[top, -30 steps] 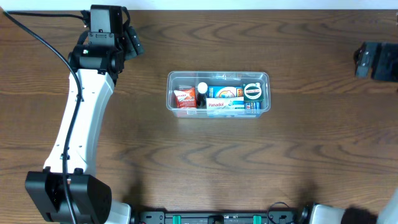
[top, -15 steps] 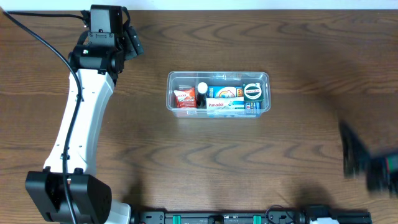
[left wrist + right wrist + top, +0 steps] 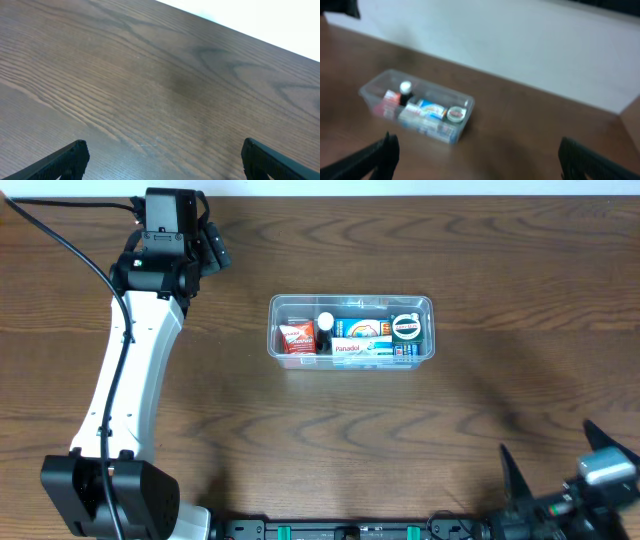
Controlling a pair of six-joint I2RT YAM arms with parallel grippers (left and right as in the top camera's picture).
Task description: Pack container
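The clear plastic container [image 3: 350,303] stands at the table's middle. It holds a red packet [image 3: 296,337], a small white-capped bottle [image 3: 325,328], a Panadol box [image 3: 360,350], a colourful box [image 3: 362,329] and a round green tin [image 3: 406,327]. My left gripper [image 3: 213,242] is at the far left back, open and empty over bare wood [image 3: 162,150]. My right gripper [image 3: 552,452] is at the front right edge, open and empty. In the blurred right wrist view [image 3: 477,150] the container [image 3: 462,117] lies ahead to the left, well apart from the fingers.
The left arm [image 3: 125,370] runs along the table's left side from its base at the front. A pale wall [image 3: 520,45] rises behind the table's far edge.
My right arm has swung from the table's right back edge down to the front right corner. The left arm and the container have not moved.
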